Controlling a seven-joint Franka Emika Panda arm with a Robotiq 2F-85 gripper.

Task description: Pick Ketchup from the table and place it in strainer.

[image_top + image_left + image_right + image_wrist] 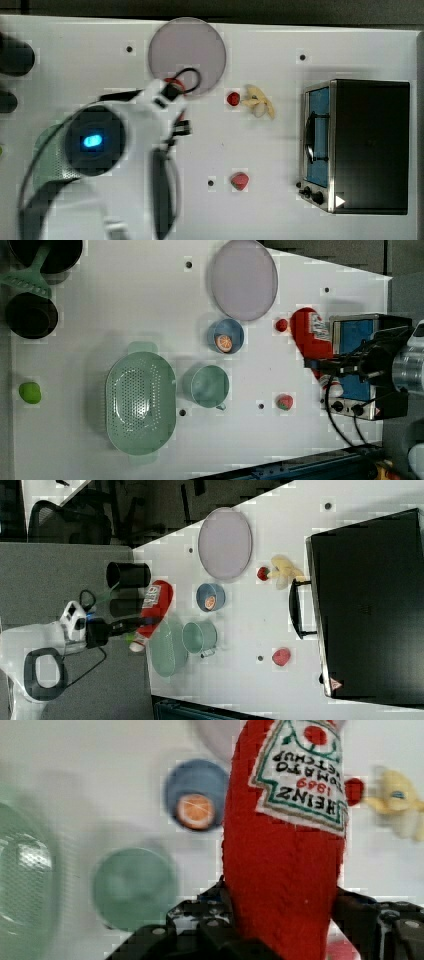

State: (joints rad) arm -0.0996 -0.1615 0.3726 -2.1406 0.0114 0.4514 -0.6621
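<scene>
Gripping the plush Ketchup bottle between closed jaws, the gripper holds it above the table. The strainer lies beside a green cup.

Got my arm lifted well off the desk, claw clamped round the Ketchup.

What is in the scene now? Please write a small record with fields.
held item: ketchup bottle, red with a white label
gripper: gripper shut on the bottle, lifted off the table
target: strainer, pale green, nothing in it
beside strainer: green cup
blue bowl: blue bowl with an orange slice inside
task status: bottle not yet in strainer
</scene>
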